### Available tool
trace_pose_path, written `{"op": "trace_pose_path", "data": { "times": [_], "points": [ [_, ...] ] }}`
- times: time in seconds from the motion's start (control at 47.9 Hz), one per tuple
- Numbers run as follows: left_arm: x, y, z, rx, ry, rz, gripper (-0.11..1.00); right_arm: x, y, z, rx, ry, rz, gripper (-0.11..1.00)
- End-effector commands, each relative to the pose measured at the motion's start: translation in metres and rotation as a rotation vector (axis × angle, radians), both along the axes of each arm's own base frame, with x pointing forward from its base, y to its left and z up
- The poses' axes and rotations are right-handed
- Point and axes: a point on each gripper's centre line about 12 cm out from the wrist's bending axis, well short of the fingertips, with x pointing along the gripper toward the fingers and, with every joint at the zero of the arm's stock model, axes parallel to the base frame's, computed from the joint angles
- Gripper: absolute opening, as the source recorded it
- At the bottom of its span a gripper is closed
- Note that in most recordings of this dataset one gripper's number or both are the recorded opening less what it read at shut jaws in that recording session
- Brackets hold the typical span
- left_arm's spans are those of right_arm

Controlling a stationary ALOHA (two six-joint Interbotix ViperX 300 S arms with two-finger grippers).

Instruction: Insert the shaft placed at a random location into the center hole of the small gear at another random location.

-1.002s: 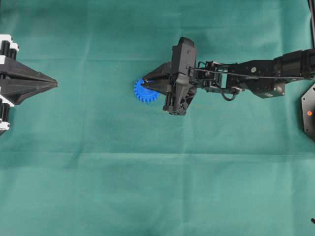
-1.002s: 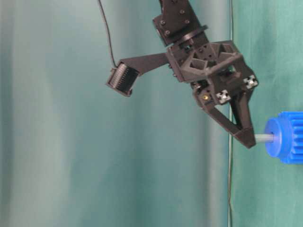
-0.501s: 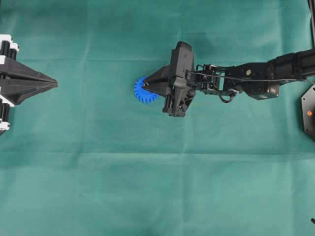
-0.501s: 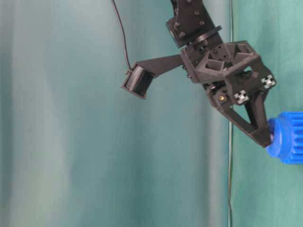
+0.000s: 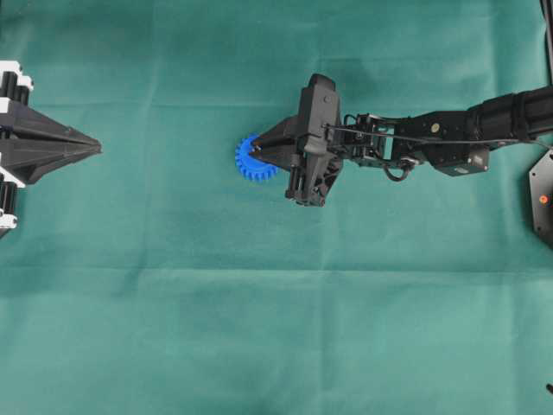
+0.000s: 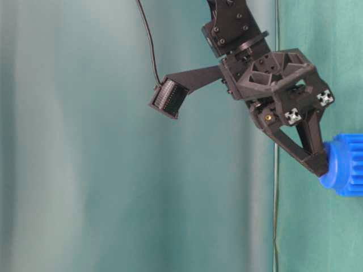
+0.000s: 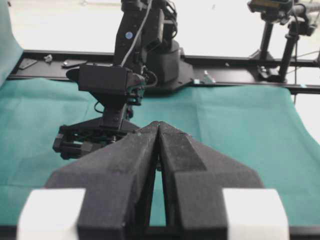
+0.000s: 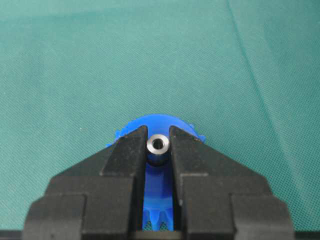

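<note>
While the green cloth lay flat over the whole table, the right arm reached in from three o'clock in the overhead view to the small gear, which sat a little above and left of the middle. The left claw was parked at nine o'clock, clenched on nothing. The right claw was grasping the shaft between its fingertips, directly over the gear's flat face. From the wrist view the pin's shiny end stood near the middle of the view, between the fingers, with blue showing all round. In the side view the fingertips touched the gear's hub and no bare pin showed, so the shaft looked seated in the center hole, which was hidden. To finish well, the claw should let go gently, without twisting, then lift straight away so the pin was not dragged out.
</note>
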Motion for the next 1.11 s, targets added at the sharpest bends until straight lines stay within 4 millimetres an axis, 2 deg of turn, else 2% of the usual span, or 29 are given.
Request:
{"op": "trace_pose_path", "data": {
  "times": [0.0,0.104,0.167,0.209,0.376,0.439,0.626,0.877,1.086],
  "points": [
    [0.002,0.0,0.007,0.003,-0.017,-0.002,0.0,0.004,-0.001,0.01,-0.014,-0.035,0.001,0.13],
    [0.002,0.0,0.007,0.001,-0.017,-0.002,0.0,0.004,-0.001,0.01,-0.013,-0.034,0.002,0.14],
    [0.002,0.0,0.007,0.003,-0.017,-0.001,0.0,0.004,-0.001,0.011,-0.013,-0.035,0.001,0.2],
    [0.002,0.0,0.007,0.003,-0.017,-0.002,0.0,0.004,-0.001,0.01,-0.012,-0.034,0.0,0.28],
    [0.002,0.0,0.007,0.003,-0.017,-0.002,0.0,0.004,0.0,0.012,-0.015,-0.038,0.006,0.75],
    [0.002,0.0,0.007,0.003,-0.018,-0.002,0.0,0.004,0.001,0.013,-0.016,-0.041,0.009,0.83],
    [0.002,0.0,0.007,0.003,-0.017,-0.002,0.0,0.003,0.004,0.033,-0.02,-0.079,0.015,0.77],
    [0.002,0.0,0.007,0.001,-0.017,-0.002,0.0,-0.007,0.006,0.073,-0.029,-0.128,0.022,0.77],
    [0.002,0.0,0.007,0.001,-0.017,-0.002,0.0,-0.014,0.007,0.094,-0.034,-0.163,0.023,0.77]
  ]
}}
